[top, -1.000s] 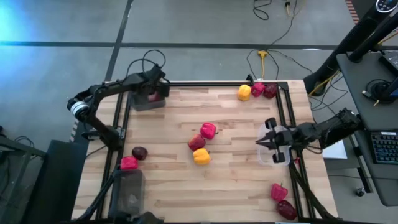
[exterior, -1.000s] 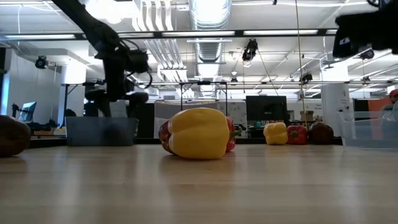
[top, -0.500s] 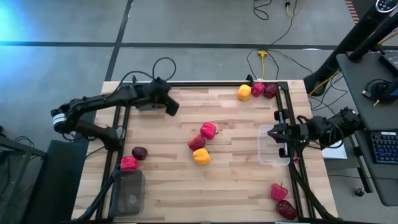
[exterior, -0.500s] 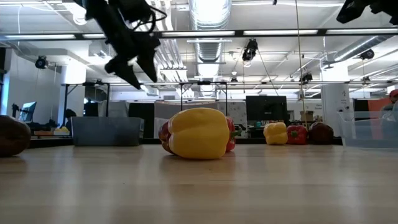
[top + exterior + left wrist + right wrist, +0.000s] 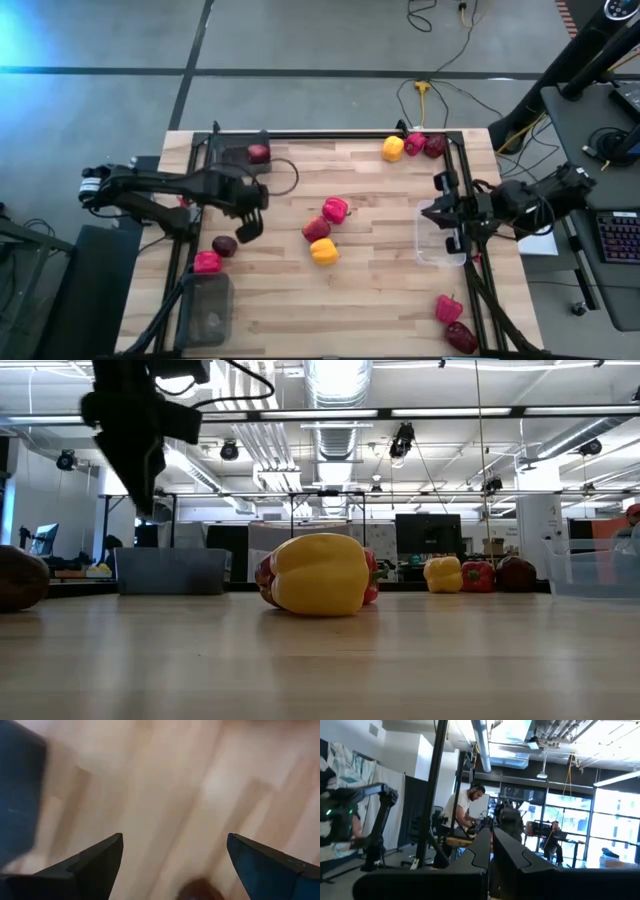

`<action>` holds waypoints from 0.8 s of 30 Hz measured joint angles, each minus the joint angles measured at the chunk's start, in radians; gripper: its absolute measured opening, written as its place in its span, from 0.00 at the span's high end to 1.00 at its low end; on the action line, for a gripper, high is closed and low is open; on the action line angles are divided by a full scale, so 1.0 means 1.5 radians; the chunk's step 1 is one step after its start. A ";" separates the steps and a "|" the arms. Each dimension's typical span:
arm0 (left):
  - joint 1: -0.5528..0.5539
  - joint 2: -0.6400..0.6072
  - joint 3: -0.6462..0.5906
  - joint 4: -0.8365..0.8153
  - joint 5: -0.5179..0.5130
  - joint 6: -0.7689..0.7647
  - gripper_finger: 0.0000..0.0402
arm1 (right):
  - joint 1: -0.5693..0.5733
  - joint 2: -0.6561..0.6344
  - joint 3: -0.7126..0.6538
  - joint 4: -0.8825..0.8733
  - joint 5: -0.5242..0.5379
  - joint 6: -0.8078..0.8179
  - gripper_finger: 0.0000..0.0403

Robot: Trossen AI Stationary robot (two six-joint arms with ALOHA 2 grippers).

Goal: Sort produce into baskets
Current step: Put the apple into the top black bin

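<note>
My left gripper [image 5: 245, 225] [image 5: 172, 837] is open and empty, pointing down over bare wood just right of a dark red apple [image 5: 224, 245] [image 5: 197, 891]. A red pepper [image 5: 207, 262] lies beside that apple. Another apple [image 5: 258, 153] lies in the dark bin [image 5: 236, 160] at the far left. A red pepper [image 5: 335, 209], a red piece [image 5: 317, 229] and a yellow pepper [image 5: 324, 252] [image 5: 318, 575] lie mid-table. My right gripper [image 5: 425, 214] [image 5: 490, 832] is shut and empty, held level above the clear bin [image 5: 437, 248].
A second dark bin [image 5: 208, 305] stands at the near left. A yellow piece [image 5: 393, 148], a red pepper [image 5: 414, 144] and a dark apple [image 5: 434, 146] lie at the far right. A red pepper [image 5: 448, 307] and a dark apple [image 5: 461, 337] lie near right. A person [image 5: 465, 815] shows beyond the table.
My left gripper has risen from the far-left dark bin, where an apple now lies, and swung toward the near edge to a spot beside the dark apple. My right gripper has drawn back a little toward the right edge and up.
</note>
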 joint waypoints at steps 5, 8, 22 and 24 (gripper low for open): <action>-0.033 0.025 -0.026 -0.025 0.025 0.007 0.16 | 0.002 0.052 0.072 0.002 -0.011 0.108 0.97; -0.035 0.032 -0.056 -0.046 0.093 0.025 0.16 | 0.002 0.078 0.104 -0.004 -0.020 0.258 0.97; -0.073 0.032 -0.149 -0.058 0.147 -0.026 0.16 | 0.009 0.245 0.121 -0.006 -0.054 0.556 0.97; -0.086 0.031 -0.160 -0.051 0.146 -0.040 0.16 | 0.009 0.280 0.120 0.013 -0.054 0.581 0.97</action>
